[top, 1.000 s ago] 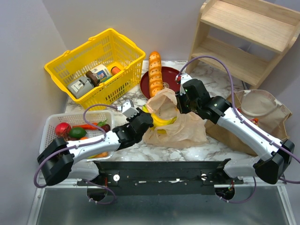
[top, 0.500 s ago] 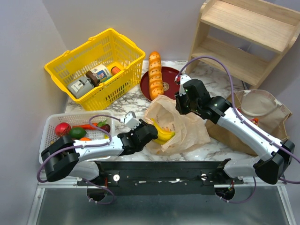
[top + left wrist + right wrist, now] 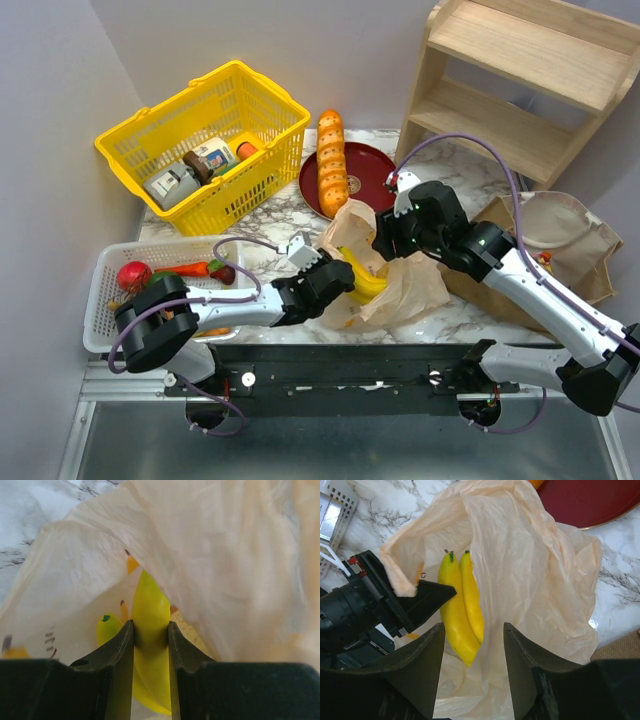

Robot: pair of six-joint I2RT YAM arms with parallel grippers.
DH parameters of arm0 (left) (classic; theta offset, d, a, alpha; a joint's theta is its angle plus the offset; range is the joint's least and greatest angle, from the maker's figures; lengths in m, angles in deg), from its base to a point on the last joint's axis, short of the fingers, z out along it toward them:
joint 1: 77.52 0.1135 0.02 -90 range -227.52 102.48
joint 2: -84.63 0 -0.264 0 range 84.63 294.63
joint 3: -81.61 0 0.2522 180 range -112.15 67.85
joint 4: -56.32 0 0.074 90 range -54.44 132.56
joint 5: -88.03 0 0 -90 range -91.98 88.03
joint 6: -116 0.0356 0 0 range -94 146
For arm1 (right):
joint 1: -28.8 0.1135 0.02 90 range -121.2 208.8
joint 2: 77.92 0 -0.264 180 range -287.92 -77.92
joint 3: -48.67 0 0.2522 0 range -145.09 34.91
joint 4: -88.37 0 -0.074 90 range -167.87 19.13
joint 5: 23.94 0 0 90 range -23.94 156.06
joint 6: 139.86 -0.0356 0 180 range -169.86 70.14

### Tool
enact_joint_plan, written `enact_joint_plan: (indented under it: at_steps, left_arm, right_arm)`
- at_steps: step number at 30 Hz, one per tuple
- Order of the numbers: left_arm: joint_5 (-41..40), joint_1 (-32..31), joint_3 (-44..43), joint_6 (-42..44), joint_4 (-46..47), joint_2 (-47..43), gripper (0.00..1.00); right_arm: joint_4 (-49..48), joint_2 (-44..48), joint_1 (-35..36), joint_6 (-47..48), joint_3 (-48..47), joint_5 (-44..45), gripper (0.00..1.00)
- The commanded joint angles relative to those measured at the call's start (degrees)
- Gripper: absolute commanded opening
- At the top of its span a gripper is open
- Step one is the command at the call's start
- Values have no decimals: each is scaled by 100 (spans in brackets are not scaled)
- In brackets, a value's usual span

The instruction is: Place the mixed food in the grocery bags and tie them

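Low, left jaws clamping banana (image 3: 150, 625) inside plastic bag (image 3: 230, 555), right jaws spread (hovering above)

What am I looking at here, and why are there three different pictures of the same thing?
You are seeing two robot arms bolted at the near edge of a marble table. One picture comes from a camera fixed above and behind them. The other two come from small cameras on each arm's wrist, looking out past its own claw.

The left claw is pinching a banana in the mouth of a thin tan plastic bag. The right claw hangs open above that bag.

Around them are a yellow basket holding boxed goods, a white mesh tray, a red plate with a long loaf, a brown woven bag and a wooden shelf.
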Motion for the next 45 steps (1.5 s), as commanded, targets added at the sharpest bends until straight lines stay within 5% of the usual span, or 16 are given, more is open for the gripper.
enact_joint_plan:
  at_steps: [1,2,5,10,17,29,32,45]
  left_arm:
    - [52,11,-107,395,481,67,21]
    - [131,46,-46,440,577,-2,40]
    - [184,195,244,510,508,-344,65]
    - [448,415,702,1764,648,-1127,77]
    - [834,635,763,3128,-467,-2365,93]
    - [1756,1880,-107,4693,-2552,-2430,96]
    - [2372,2234,113,4896,-2254,-2341,96]
    - [2540,2806,359,5590,-1752,-1568,97]
  right_arm:
    - [-20,179,-10,-149,163,-110,63]
    - [-20,197,-10,-158,163,-119,64]
    - [15,241,-10,-167,128,-162,70]
    - [156,390,-10,-211,58,-417,73]
    - [411,776,-10,-553,180,-1102,76]
    - [-1178,2086,296,-2644,2304,-3010,76]
    - [-1584,2253,691,-3189,2693,-2879,76]
    - [-2041,1622,1950,-4148,3090,-1403,77]
